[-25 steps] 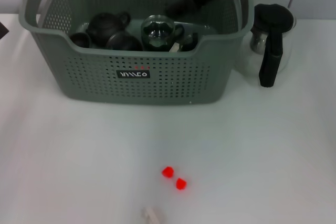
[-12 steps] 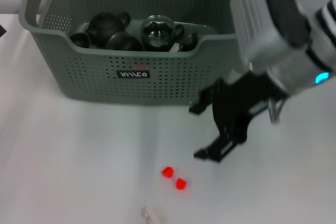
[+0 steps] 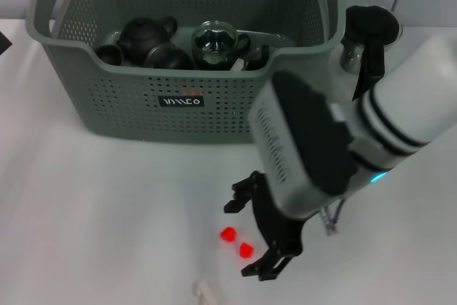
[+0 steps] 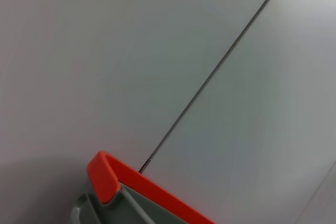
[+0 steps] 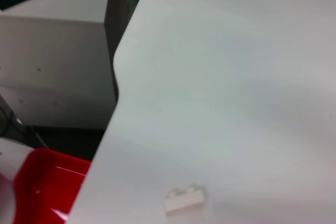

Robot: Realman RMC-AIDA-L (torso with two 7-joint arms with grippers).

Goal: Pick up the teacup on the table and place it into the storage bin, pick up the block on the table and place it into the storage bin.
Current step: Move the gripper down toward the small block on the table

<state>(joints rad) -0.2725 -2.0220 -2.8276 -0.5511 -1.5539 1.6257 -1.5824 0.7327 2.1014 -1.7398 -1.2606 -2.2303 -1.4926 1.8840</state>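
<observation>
We see teaware already in the storage bin [image 3: 178,116], while the right gripper [image 3: 258,237], fingers spread and empty, hangs near the pale block [image 3: 206,293] lying on the bench [image 3: 86,212].

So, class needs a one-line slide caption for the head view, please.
Right gripper open, low over the white table beside two small red pieces; storage bin behind.

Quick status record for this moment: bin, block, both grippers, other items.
storage bin: far side of table, holds dark teapots and a glass one
block: pale, on table at near edge, not yet picked
red pieces: two, on table beside right gripper
right gripper: open, low over table
left gripper: not in view
pitcher: right of bin
</observation>
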